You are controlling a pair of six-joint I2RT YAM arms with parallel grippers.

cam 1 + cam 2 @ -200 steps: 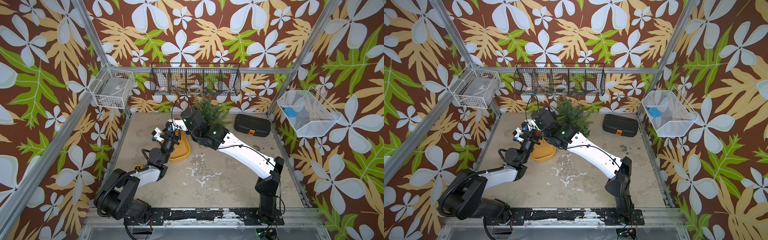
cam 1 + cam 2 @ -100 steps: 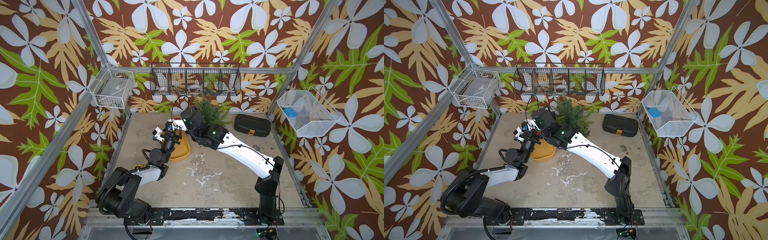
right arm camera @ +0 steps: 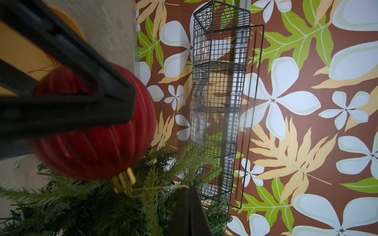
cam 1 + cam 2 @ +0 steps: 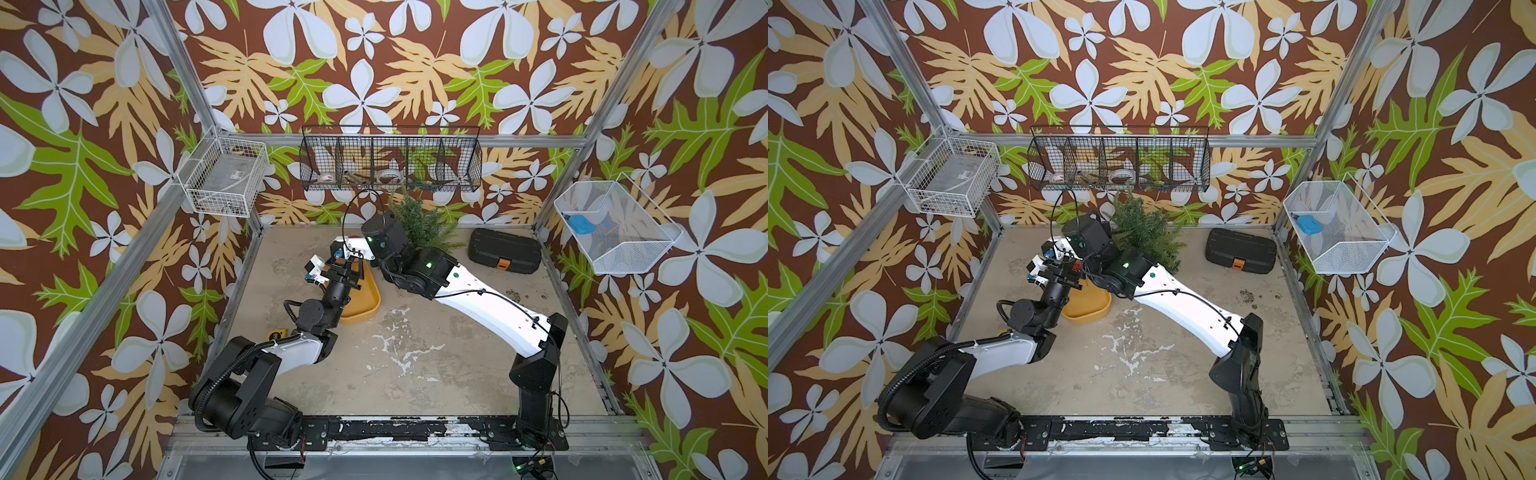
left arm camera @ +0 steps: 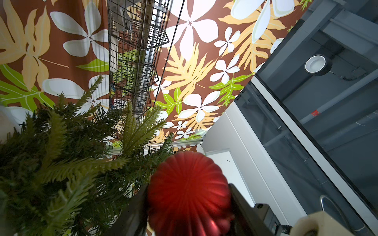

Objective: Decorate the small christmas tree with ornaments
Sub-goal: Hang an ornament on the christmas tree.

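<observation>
Ribbed red bauble (image 3: 96, 147) is up off the counter (image 4: 415, 374), in close at the outer needles of the small christmas tree (image 4: 419, 226); I can't tell if it actually touches them. My left fingers (image 5: 240, 206) clamp it, one on each flank, spread only as far as the ball forces them. Its gold cap (image 3: 123, 183) points at the branches. The gold string (image 3: 171, 187) runs from the cap across a sprig to my right fingers (image 3: 188, 210), which are pressed fully together with the tips pinching the string over the greenery. The tree stands at the back of the counter, right under the black wire basket (image 4: 390, 166) on the rear wall, and its base is hidden behind my right arm (image 4: 478, 307). Both arms reach in from the front rail and meet at the tree's left side. The yellow tray (image 4: 1094, 305) sits on the counter just in front of that spot, partly covered by my left arm (image 4: 1054, 297); I can't make out its contents in the top views. A black case (image 4: 505, 251) with an orange latch lies flat to the right of the tree, apart from it. There is a white wire basket (image 4: 226, 176) on the left wall. A white mesh basket (image 4: 615, 226) on the right wall has something blue inside.
</observation>
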